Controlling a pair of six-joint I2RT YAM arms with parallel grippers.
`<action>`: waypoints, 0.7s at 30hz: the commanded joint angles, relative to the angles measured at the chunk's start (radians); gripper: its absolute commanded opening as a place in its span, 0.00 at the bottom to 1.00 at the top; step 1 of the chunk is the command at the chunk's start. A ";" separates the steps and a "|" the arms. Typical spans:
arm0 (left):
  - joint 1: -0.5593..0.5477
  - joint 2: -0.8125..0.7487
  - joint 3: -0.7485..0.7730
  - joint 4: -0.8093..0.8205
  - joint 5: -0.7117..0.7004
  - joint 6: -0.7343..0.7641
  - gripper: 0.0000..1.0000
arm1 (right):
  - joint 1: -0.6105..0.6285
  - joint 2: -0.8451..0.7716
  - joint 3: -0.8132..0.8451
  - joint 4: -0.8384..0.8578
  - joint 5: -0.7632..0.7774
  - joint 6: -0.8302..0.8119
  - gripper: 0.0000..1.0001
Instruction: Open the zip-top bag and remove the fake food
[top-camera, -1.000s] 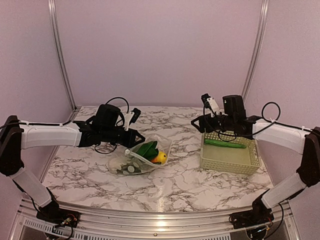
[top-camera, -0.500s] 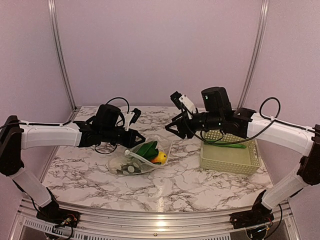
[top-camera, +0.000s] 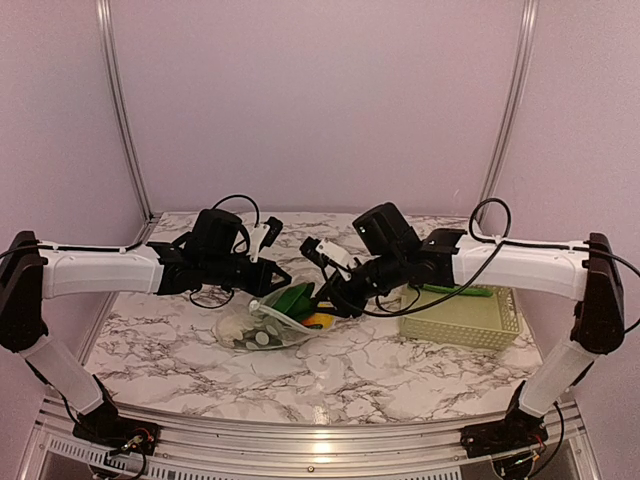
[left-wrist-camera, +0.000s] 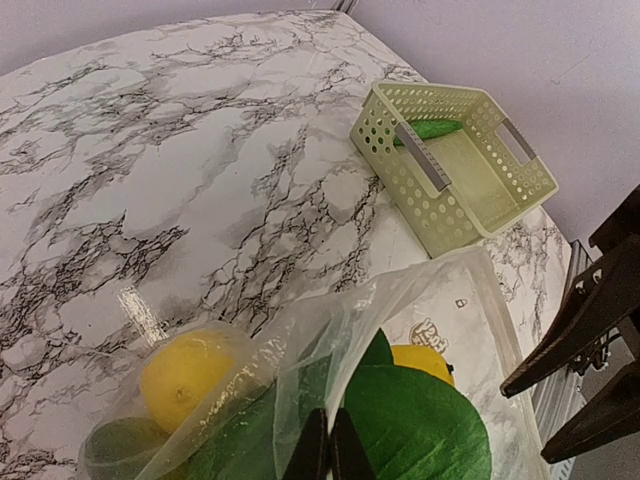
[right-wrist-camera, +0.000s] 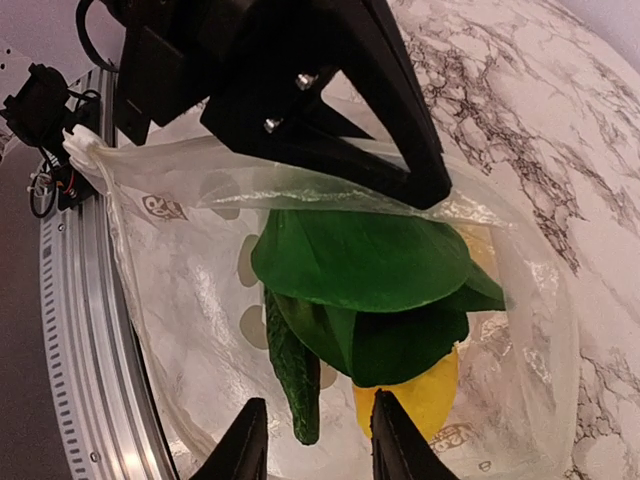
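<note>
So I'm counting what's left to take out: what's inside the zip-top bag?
Through the zip-top bag show a broad green leaf, a long dark green piece and yellow fruit. The leaf covers whatever lies beneath it.

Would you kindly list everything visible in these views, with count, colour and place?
zip-top bag: one, clear with white dots, on the table left of centre
leafy piece: one, bright green, inside the bag
long piece: one, dark green, inside the bag, under the leafy piece
round pieces: at least two, yellow, inside the bag
basket: one, pale yellow-green, on the table's right side
long vegetable: one, green, in the basket
table: one, white marble pattern, under everything
left gripper: one, black, shut on the bag's upper edge
right gripper: one, black, open at the bag's mouth
</note>
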 joint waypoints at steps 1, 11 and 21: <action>-0.004 -0.028 -0.004 -0.020 0.009 0.007 0.00 | 0.021 0.047 0.072 -0.072 -0.033 0.009 0.32; -0.004 -0.028 -0.007 -0.023 0.002 0.003 0.00 | 0.032 0.116 0.123 -0.161 -0.028 0.009 0.29; -0.005 -0.019 -0.007 -0.019 0.000 0.003 0.00 | 0.043 0.159 0.153 -0.251 -0.048 -0.029 0.28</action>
